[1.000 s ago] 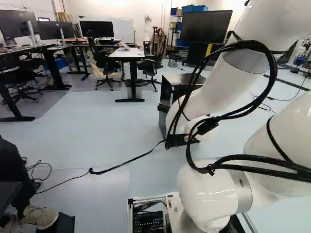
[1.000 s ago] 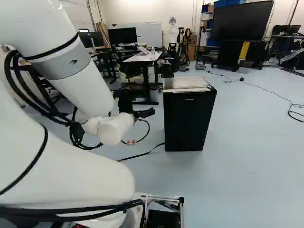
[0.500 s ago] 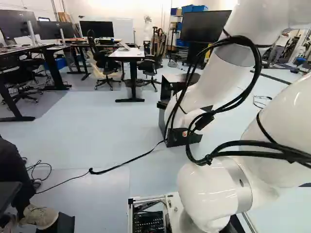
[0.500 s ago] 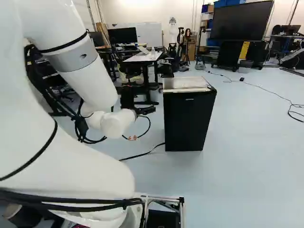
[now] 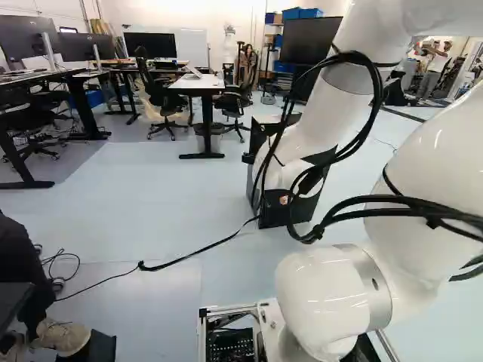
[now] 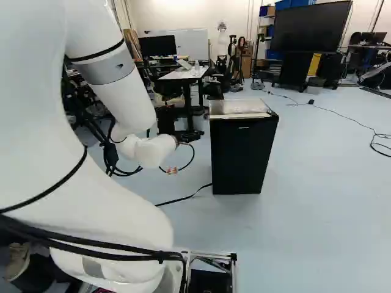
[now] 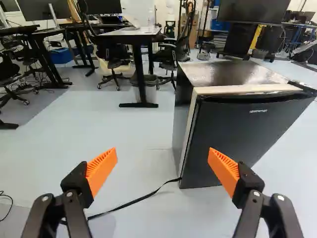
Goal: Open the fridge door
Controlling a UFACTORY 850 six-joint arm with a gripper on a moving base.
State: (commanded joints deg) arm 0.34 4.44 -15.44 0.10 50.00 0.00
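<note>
The arm (image 6: 119,79) has moved against its foot joint since the earlier frame: in the right base view its wrist sits a little nearer the fridge (image 6: 240,159), while the base and the fridge have kept their places. The gripper (image 7: 163,151) is wide open, its orange pads (image 7: 102,171) well apart with nothing gripped.

The fridge stands on the floor (image 7: 133,129), ahead of the gripper and mostly off to one side, beyond one finger. Its door (image 7: 242,136) looks closed, so this seems to be the approach. The dark piece at the far top corner looks like a hinge (a guess, from its shape), which would make the edge nearer the gripper the one to pull.

Next, the gripper likely needs to shift across and forward to that edge. Coming in skewed could shove the fridge, and the black strap (image 7: 141,199) by its foot might snag.
</note>
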